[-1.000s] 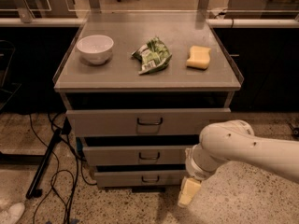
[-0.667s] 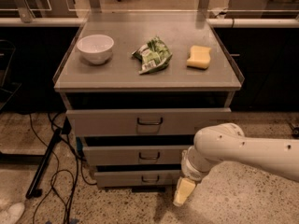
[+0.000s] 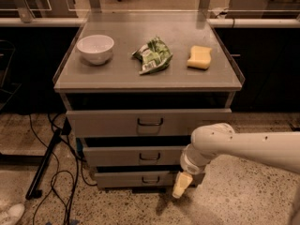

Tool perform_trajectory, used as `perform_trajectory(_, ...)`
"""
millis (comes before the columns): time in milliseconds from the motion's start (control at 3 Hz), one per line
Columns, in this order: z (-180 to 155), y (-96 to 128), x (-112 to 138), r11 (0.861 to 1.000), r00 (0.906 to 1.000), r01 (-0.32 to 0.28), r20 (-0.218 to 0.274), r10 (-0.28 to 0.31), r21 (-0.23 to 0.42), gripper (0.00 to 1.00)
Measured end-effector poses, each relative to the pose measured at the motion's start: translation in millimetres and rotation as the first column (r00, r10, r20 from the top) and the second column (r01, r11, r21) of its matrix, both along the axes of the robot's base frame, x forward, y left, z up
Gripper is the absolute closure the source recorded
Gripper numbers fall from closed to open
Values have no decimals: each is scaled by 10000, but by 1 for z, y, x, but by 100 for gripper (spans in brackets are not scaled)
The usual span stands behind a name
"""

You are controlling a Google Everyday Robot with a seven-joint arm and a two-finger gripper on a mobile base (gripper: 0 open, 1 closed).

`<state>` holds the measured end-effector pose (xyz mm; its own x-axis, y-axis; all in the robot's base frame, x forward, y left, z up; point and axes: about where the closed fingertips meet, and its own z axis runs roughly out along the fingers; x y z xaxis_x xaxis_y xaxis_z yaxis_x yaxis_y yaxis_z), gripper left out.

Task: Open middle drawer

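Camera view: gripper [image 3: 182,185] hangs just below the right end of the middle drawer [image 3: 112,156], right of its loop handle [image 3: 150,157]; jaws spread or pressed together, cannot tell.

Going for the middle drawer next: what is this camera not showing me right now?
1. Grey metal middle drawer: the right end of its front is hidden behind the white arm. Its inside is lost in the dark gap under the top drawer.
2. Pale-yellow gripper, low by the bottom drawer's right end: whether it touches that drawer cannot be told.
3. The arm's far end is cut off by the right edge of the camera view.
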<state>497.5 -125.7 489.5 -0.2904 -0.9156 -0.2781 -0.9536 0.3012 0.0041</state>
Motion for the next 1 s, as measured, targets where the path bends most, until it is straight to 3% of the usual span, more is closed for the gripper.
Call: perform_trajectory(1000,-29,-24,69,9988,9992,269,292,-257,-410,0)
